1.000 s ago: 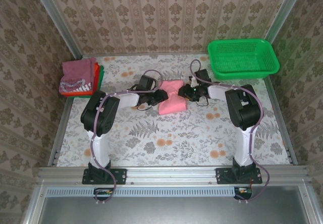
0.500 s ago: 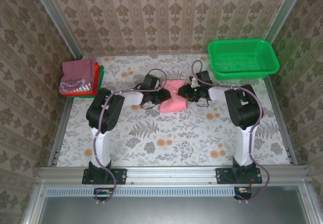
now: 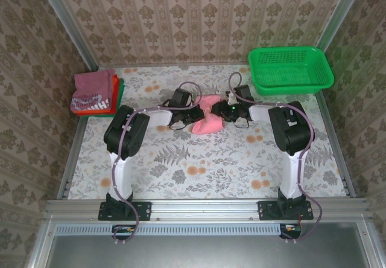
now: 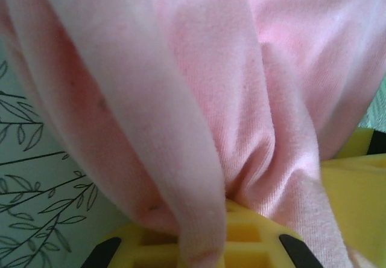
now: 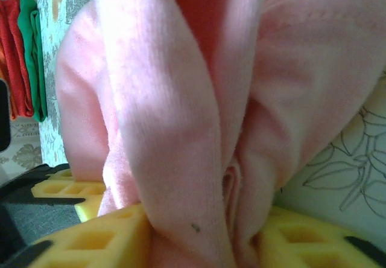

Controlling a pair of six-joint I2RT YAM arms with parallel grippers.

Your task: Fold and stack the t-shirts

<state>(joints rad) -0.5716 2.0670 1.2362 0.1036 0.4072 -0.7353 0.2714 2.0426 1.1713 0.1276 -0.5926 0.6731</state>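
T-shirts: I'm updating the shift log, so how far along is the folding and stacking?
Done: a pile of folded shirts sits at the far left corner of the table. In hand: the pink shirt lies bunched mid-table, the left claw shut on it and cloth between the fingers of the right claw, grip unclear. Left: finish folding the pink shirt and set it on the pile.
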